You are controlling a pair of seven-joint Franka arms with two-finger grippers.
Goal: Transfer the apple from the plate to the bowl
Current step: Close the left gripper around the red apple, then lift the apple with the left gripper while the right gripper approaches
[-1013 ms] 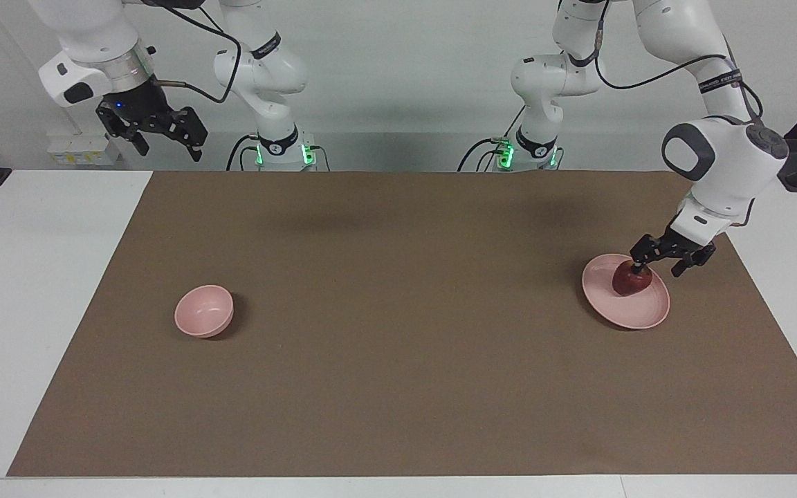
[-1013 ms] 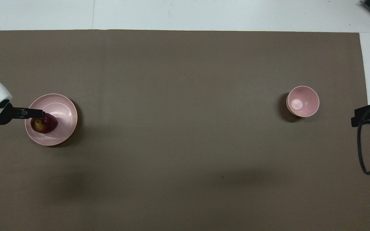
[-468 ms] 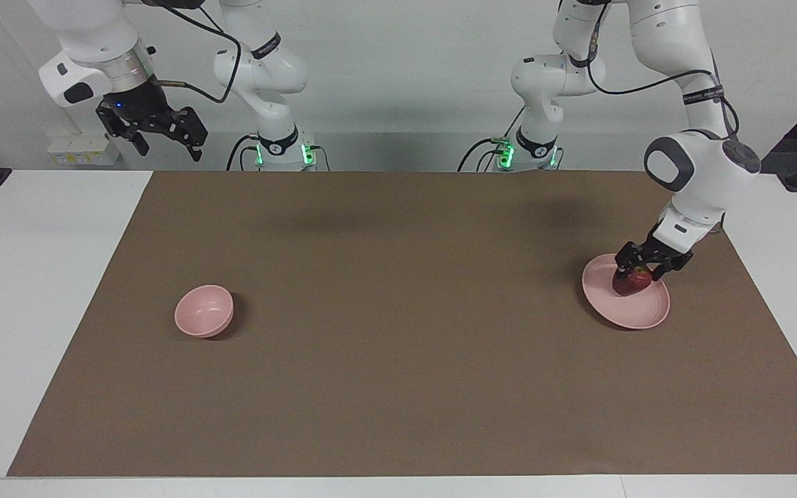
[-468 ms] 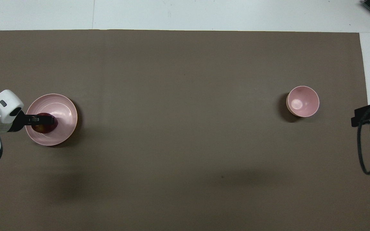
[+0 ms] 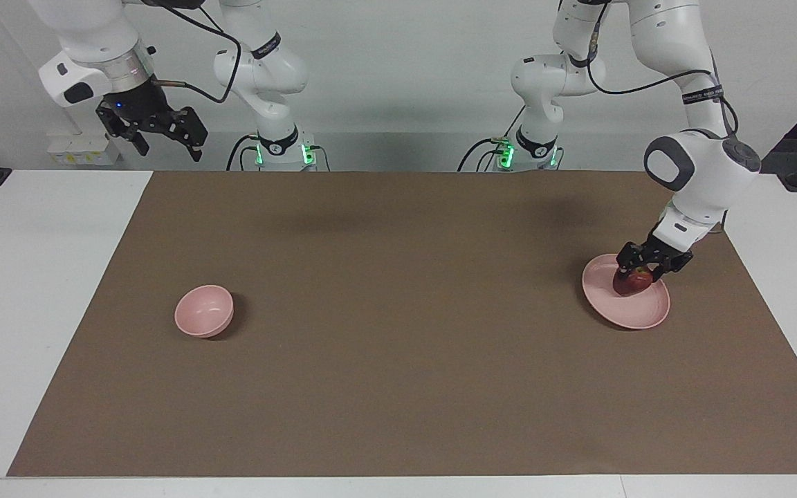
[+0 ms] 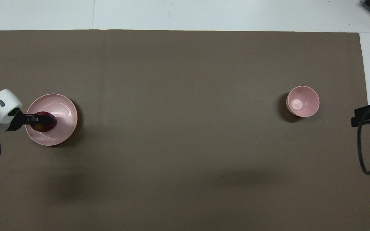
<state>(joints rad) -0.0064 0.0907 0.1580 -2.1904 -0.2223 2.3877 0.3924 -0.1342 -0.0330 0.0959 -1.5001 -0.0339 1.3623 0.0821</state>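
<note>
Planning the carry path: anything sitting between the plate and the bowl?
Nothing. Only bare brown mat lies between the plate and the bowl; both the overhead and facing views show it.

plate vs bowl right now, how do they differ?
The plate is wide and shallow; the bowl is narrower and deeper. The plate carries the apple, with the left gripper closing on it; the bowl is empty and untouched. The plate sits toward the left arm's end, the bowl toward the right arm's. Both are round and pale pink.

We see even, bright overhead light, soft blurred arm shadows on the matte brown table mat (image 5: 398, 346), and sharp focus.
</note>
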